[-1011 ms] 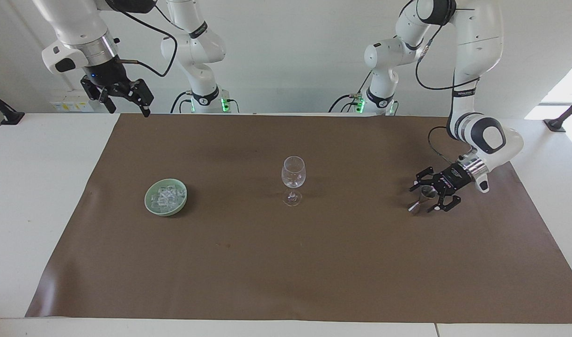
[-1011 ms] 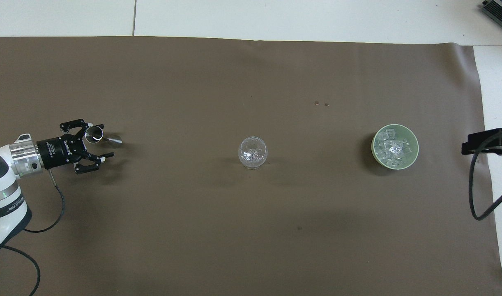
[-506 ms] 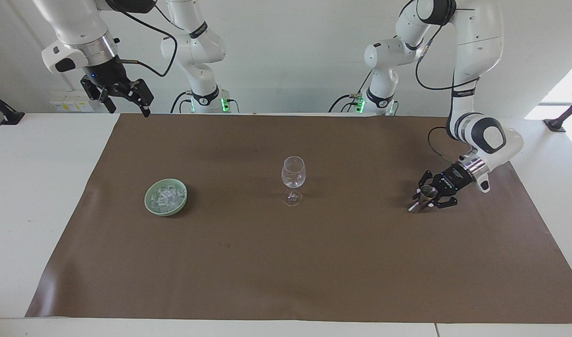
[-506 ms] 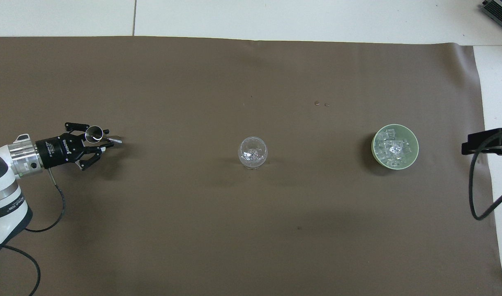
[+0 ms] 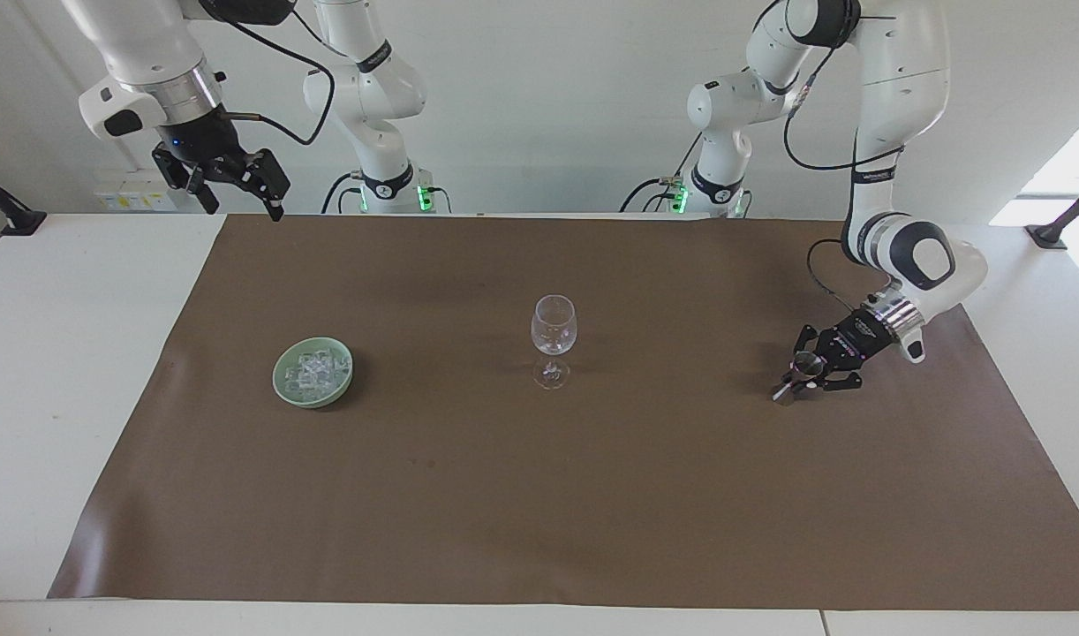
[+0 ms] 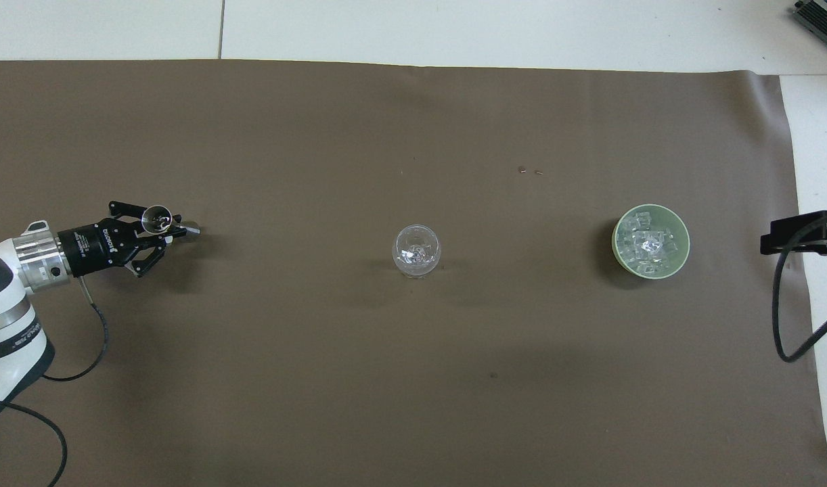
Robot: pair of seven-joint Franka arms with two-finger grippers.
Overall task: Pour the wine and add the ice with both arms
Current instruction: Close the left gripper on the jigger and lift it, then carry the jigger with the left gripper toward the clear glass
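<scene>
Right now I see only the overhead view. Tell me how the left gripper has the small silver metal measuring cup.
Observer: In the facing view, the left gripper is shut on the small silver metal measuring cup. The cup tilts, its lower end down by the brown mat. I cannot tell whether it touches.
Operator: Report the right gripper's height.
Observer: The right gripper hangs open and empty, high above the table at the right arm's end.
Operator: Check the clear stemmed wine glass.
Observer: The clear stemmed wine glass stands upright on its foot, with no dark wine showing in it.
</scene>
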